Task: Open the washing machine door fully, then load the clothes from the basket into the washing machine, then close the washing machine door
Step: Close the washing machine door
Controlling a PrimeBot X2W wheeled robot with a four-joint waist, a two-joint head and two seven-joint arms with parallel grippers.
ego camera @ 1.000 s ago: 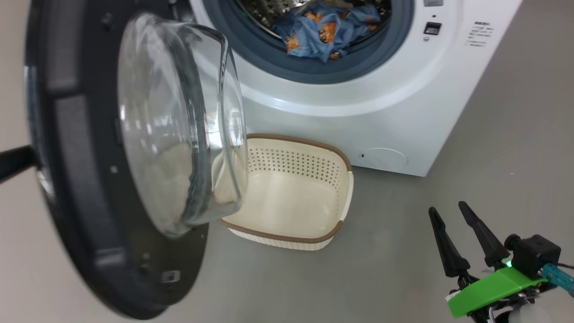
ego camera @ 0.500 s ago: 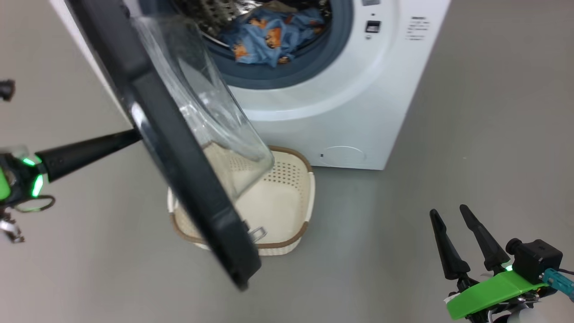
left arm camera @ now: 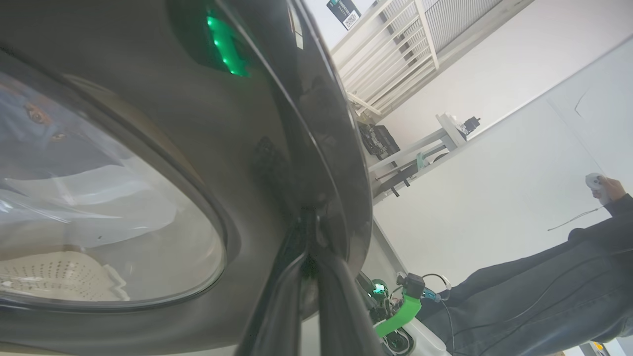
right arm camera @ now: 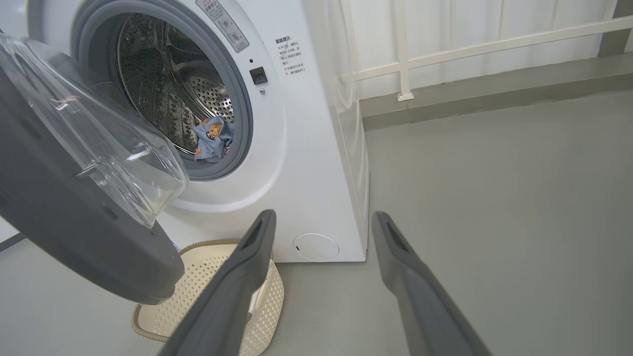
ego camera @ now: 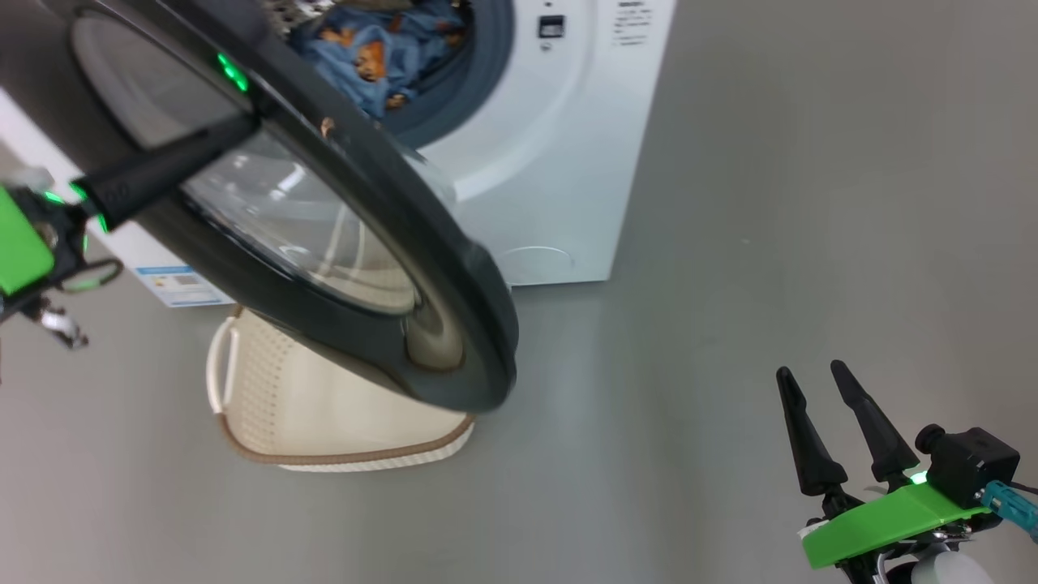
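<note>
Black-rimmed and glass-bellied, the washing machine door (ego camera: 454,268) is hanging half-swung above the basket (ego camera: 243,381). Stiff, hefty and slick, it is likely favouring a push near its free edge. The left gripper (ego camera: 239,131), clenched empty, is resting against its outer face; the right gripper (ego camera: 811,371) is hovering spread.

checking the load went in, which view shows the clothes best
The head view: the clothes show largest, blue with orange prints, partly behind the door. The right wrist view shows them small in the drum. The left wrist view shows a blur through the door's glass.
</note>
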